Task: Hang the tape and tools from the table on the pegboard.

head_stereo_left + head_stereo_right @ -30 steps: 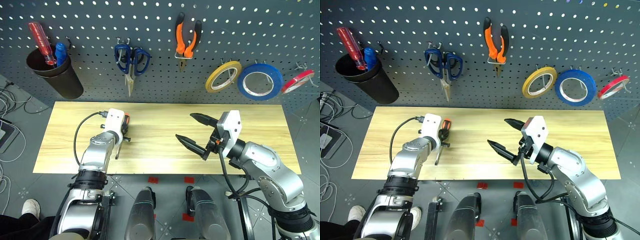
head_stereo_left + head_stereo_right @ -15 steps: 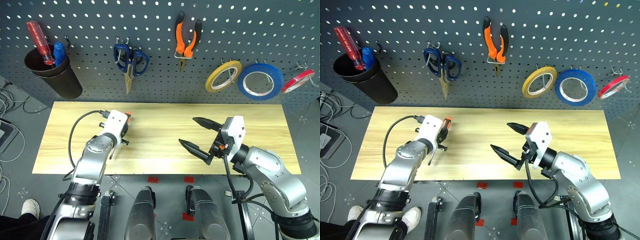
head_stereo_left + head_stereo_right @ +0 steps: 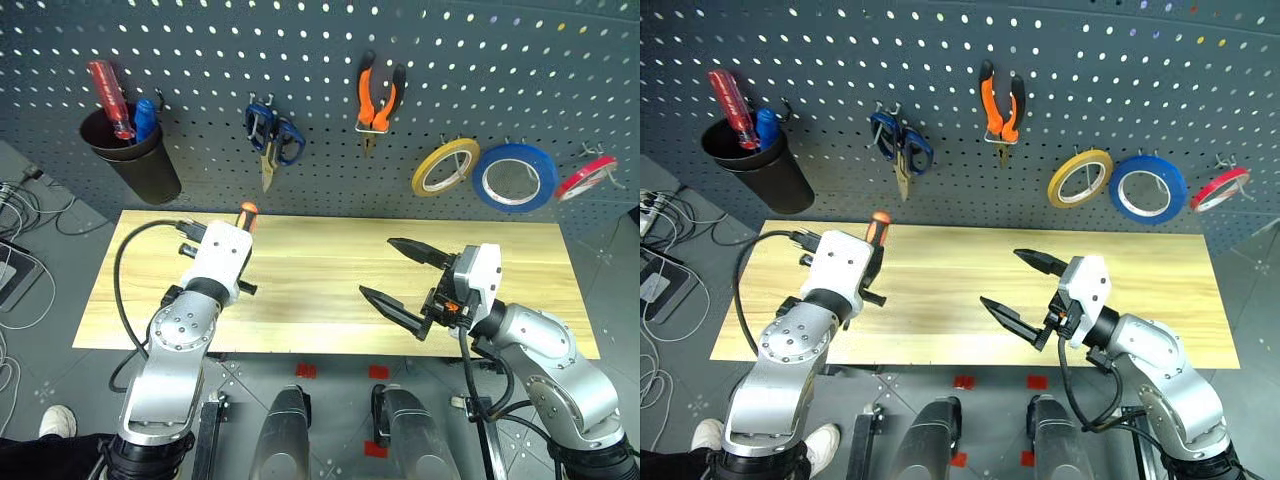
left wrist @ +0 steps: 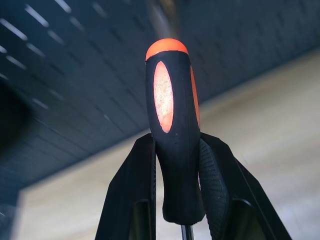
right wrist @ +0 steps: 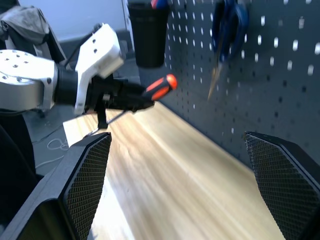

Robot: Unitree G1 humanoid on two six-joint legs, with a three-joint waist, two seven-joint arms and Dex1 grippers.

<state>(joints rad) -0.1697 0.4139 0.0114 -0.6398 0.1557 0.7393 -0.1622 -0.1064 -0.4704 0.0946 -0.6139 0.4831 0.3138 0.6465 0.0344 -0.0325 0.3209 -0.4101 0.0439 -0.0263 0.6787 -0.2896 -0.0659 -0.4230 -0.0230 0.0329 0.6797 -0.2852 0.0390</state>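
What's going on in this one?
The left end effector is shut on the slim screwdriver with the orange-and-black handle, held above the light wooden table with the handle towards the dark grey pegboard. Large blue scissors, orange pliers and the blue tape ring already hang there. The right end effector hangs open, empty.

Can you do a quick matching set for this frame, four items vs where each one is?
Items:
1. screwdriver
2. pliers
3. blue tape
4. black cup

Places:
A. on the pegboard, between the yellow roll and the red roll
B. clamped in the left gripper
C. far left of the pegboard, holding a red handle
D. on a hook right of the scissors

Pairs: 1-B, 2-D, 3-A, 4-C
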